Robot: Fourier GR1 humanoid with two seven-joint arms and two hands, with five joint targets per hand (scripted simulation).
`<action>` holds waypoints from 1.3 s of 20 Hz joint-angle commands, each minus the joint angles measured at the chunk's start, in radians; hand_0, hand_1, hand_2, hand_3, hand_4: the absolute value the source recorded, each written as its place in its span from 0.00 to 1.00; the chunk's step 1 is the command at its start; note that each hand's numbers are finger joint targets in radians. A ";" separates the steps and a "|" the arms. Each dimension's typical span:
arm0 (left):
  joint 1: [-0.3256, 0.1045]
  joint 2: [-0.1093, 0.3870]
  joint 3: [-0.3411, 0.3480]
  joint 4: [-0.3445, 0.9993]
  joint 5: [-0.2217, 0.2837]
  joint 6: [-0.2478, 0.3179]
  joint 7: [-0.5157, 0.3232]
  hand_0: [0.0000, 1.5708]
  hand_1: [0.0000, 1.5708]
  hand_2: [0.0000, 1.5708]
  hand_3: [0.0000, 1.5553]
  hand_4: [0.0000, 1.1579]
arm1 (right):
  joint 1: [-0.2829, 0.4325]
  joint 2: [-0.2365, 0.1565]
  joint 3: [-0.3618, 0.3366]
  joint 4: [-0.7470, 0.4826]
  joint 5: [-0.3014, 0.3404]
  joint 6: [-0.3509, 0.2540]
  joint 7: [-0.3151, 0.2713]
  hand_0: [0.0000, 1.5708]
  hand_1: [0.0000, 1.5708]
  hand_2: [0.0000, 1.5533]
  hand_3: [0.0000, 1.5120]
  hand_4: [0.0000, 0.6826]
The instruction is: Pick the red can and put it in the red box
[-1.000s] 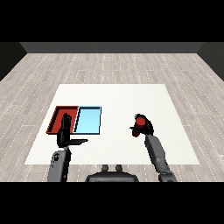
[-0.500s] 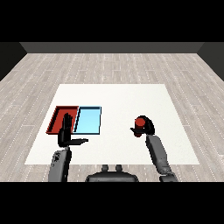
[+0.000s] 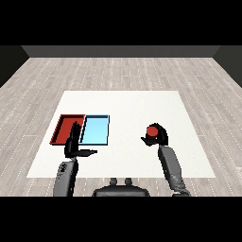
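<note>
Red can [image 3: 152, 133] upright at the table's right; red tray [image 3: 61, 130] lies flat, far left.

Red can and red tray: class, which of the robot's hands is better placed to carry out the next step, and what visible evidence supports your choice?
The right hand. Its fingers are already curled round the red can, so it can likely carry it across to the red tray. The left hand is open and holds nothing.

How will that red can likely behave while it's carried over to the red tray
The red can looks rigid and round, so it would probably roll if laid sideways. The right robot hand curls round it, suggesting it's light. Set upright in the red tray, it should stand.
</note>
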 commanded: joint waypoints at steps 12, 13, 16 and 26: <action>-0.163 -0.043 -0.300 0.077 0.010 0.153 0.136 0.00 0.00 0.00 0.00 0.00 | -0.019 0.087 0.168 -0.211 0.009 -0.195 0.120 0.90 0.90 0.93 0.94 0.96; -0.165 -0.043 -0.304 0.079 0.012 0.159 0.136 0.00 0.00 0.00 0.00 0.00 | -0.045 0.087 0.216 -0.185 -0.006 -0.250 0.112 0.90 0.90 0.93 0.94 0.96; -0.173 -0.043 -0.316 0.085 0.017 0.174 0.134 0.00 0.00 0.00 0.00 0.00 | -0.136 0.088 0.252 -0.025 -0.046 -0.280 0.007 0.91 0.91 0.93 0.94 0.95; -0.257 -0.043 -0.426 0.124 0.045 0.256 0.181 0.00 0.00 0.00 0.00 0.00 | -0.145 0.089 0.392 -0.161 -0.087 -0.375 0.077 0.88 0.88 0.90 0.92 0.92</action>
